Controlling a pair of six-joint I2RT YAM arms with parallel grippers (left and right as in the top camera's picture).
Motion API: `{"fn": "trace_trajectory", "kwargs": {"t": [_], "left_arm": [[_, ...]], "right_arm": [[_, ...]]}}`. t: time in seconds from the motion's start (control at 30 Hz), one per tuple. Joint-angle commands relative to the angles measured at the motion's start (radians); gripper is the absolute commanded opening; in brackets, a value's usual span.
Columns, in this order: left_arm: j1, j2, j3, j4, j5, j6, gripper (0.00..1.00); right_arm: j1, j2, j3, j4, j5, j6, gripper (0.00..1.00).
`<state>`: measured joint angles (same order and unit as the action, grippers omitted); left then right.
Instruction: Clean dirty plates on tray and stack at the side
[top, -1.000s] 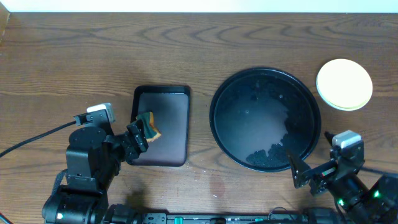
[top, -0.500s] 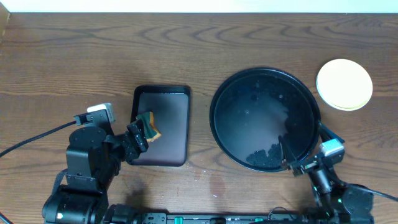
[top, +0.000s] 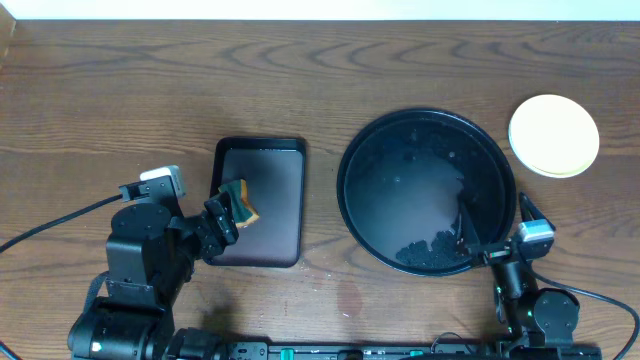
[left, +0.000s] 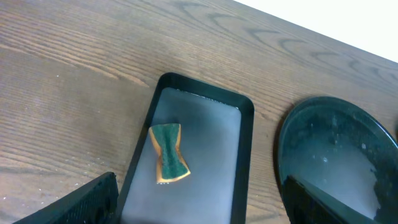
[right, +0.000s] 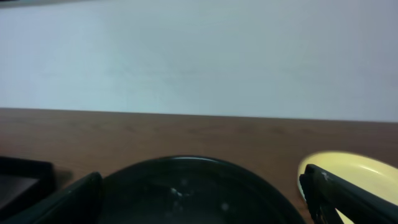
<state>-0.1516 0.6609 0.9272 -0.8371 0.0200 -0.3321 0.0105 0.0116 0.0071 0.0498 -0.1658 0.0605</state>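
The round black tray (top: 400, 150) holds no plates, only water drops and dark crumbs near its front. A pale yellow plate (top: 553, 135) lies on the table to the tray's right, also seen as the plate (right: 348, 171) in the right wrist view. My right gripper (top: 495, 222) stands open at the tray's front right rim, and the gripper (right: 202, 205) looks across the tray (right: 186, 186) with nothing between its fingers. My left gripper (top: 225, 228) is open over the near end of the small rectangular tray. In its wrist view this gripper (left: 205, 208) is empty.
A dark rectangular tray (top: 275, 230) sits left of the round one, with a green and yellow sponge (top: 238, 203) in it; the sponge (left: 169, 154) lies just ahead of my left fingers. A cable (top: 60, 220) runs off to the left. A white wall backs the table.
My right arm has come down and turned, bringing its open gripper up to the tray's front right rim. The left arm and sponge have not moved.
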Motion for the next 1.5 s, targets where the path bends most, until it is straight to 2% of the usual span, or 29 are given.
{"fn": "trace_trajectory", "kwargs": {"t": [0.0,0.03,0.13,1.27,1.47], "left_arm": [[0.002,-0.002,0.005,0.000,-0.005,0.014,0.85],[0.002,-0.002,0.005,0.000,-0.005,0.014,0.85],[0.002,-0.002,0.005,0.000,-0.005,0.014,0.85],[0.002,-0.001,0.005,-0.001,-0.005,0.014,0.85],[0.003,-0.002,0.004,-0.045,-0.039,0.040,0.85]], "right_arm": [[-0.002,-0.007,-0.002,-0.086,0.116,0.013,0.99],[-0.002,-0.007,-0.002,-0.135,0.134,0.013,0.99],[-0.002,-0.006,-0.001,-0.127,0.142,-0.042,0.99],[-0.002,-0.006,-0.001,-0.124,0.139,-0.043,0.99],[-0.002,-0.006,-0.001,-0.124,0.139,-0.043,0.99]]}}
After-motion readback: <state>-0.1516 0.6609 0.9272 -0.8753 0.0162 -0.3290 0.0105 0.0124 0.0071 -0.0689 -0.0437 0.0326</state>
